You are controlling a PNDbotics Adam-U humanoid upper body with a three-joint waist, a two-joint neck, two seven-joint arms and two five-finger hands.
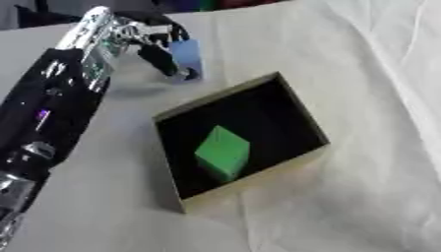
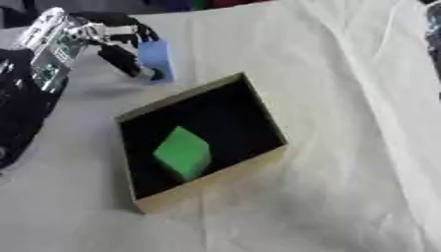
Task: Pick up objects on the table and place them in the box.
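Note:
My left hand (image 1: 142,37) reaches in from the left at the far side of the table, its fingers curled round a light blue block (image 1: 187,55). The block stands upright just beyond the far left corner of the box. I cannot tell whether its lower end touches the cloth. The box (image 1: 258,181) is a tan cardboard tray with a black inside, lying askew in the middle of the table. A green block (image 1: 222,151) lies tilted inside it, towards the near left wall. A bit of my right hand or arm shows only in the right eye view.
A wrinkled white cloth (image 1: 370,123) covers the table, with folds running down its right side. That bit of my right hand or arm sits at the upper right edge of the right eye view. My black left forearm (image 1: 47,113) runs along the left side.

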